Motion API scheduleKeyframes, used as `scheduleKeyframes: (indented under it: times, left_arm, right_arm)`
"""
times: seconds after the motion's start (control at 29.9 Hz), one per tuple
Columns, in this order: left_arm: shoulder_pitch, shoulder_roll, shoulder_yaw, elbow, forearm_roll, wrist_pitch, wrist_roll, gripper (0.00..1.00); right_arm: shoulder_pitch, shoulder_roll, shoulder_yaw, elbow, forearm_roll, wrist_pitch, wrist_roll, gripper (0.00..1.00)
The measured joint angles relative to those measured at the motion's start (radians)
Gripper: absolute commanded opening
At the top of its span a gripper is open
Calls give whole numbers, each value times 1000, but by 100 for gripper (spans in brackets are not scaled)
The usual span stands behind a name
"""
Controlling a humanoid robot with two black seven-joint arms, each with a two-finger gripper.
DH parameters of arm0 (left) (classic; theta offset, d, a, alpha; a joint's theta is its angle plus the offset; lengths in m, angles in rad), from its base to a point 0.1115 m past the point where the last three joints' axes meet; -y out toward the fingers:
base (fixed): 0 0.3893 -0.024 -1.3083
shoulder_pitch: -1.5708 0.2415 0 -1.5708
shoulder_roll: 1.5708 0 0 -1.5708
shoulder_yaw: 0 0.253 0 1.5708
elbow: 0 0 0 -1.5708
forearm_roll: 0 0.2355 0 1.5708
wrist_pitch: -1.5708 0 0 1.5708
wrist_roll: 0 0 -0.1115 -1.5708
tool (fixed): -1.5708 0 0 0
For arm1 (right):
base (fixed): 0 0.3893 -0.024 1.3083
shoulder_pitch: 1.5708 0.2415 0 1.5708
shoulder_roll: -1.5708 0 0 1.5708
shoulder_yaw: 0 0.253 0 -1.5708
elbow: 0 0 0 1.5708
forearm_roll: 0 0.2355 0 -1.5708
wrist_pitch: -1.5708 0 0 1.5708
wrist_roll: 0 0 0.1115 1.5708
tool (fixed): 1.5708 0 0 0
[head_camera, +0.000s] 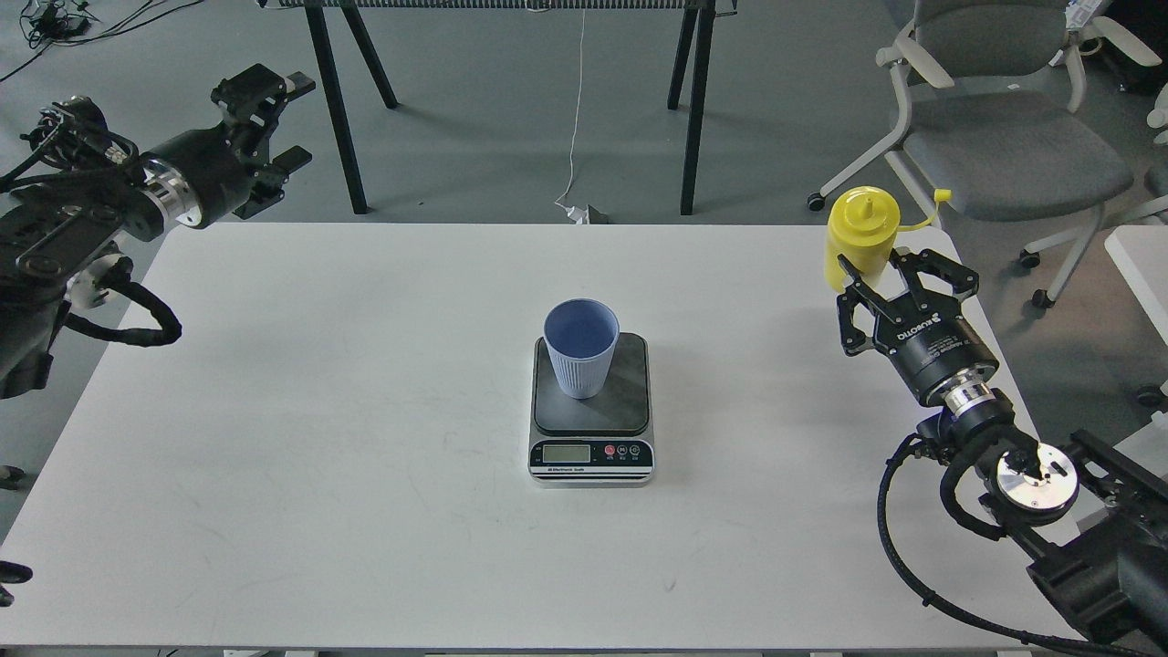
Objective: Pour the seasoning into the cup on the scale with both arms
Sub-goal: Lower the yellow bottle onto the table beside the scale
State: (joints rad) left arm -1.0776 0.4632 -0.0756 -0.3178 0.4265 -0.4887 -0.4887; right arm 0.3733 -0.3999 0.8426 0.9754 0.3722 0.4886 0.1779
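Note:
The light blue ribbed cup [581,349] stands upright on the back left of the scale's dark platform [613,401] at the table's middle. The yellow seasoning bottle [860,235] is held upright in the air near the table's far right corner, its small cap hanging out to the right on its tether. My right gripper [878,272] comes at it from the front, with its fingers around the bottle's lower part, which they hide. My left gripper [285,123] is open and empty, above the floor beyond the table's far left corner.
The white table [365,456] carries only the scale and the cup. A grey office chair [1004,146] stands behind the right corner. Black trestle legs [693,109] stand behind the table's far edge. The right arm's cables hang by the table's right edge.

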Motion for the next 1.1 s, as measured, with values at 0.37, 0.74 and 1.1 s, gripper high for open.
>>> scheduleKeyframes:
  times: [0.37,0.74,1.1]
  left_arm:
    - [2,-3,1,0,0,0,0,99]
    - [4,-3,2,0,0,0,0,99]
    - [8,-2,2,0,0,0,0,99]
  right_arm:
    - [-105,52,0,31,49,0,19,39]
    - [-118,119,0,31,51,0,22,39]
    - [-168,133,1,19,50,0,22,40]
